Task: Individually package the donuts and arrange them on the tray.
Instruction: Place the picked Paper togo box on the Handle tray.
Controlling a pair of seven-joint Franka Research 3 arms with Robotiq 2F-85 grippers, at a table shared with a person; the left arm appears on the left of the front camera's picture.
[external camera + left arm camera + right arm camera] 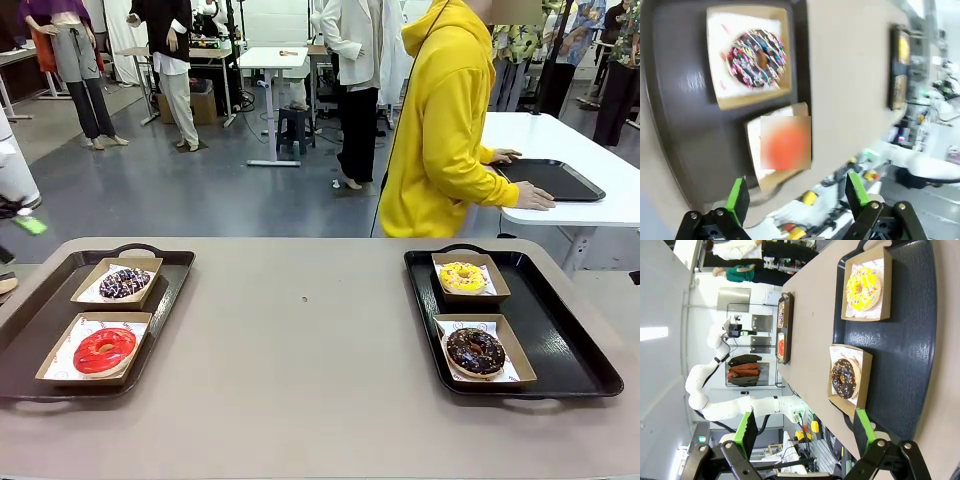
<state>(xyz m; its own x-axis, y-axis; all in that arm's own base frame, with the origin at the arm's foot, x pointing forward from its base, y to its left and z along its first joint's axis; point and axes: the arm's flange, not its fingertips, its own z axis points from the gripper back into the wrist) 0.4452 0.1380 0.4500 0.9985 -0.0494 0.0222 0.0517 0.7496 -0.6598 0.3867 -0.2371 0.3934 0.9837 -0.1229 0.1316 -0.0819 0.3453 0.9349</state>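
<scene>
Four donuts already sit one to a box, so we judge the packing and arranging essentially done, with perhaps nothing left but tidying.

Nearest us in the front view, the red donut [104, 350] lies in its box [60, 372] at the lower left of the frame, on the left tray [30, 330]. At the lower right, the chocolate donut [475, 351] rests in a box on the right tray [570, 350]. Just behind them, the purple-sprinkled donut [125, 283] occupies the farther box on the left tray, and the yellow donut [463, 277] the farther box on the right tray. Bare worktop [310, 350] lies between the trays.

In the left wrist view, our left gripper [796, 194] hangs above the left tray with its fingers wide and holding nothing. In the right wrist view, our right gripper [806, 427] stands likewise wide and empty off to the side of the right tray.

Farther off, at the upper right of the front view, a person in a yellow hoodie [440, 130] leans on another table.
</scene>
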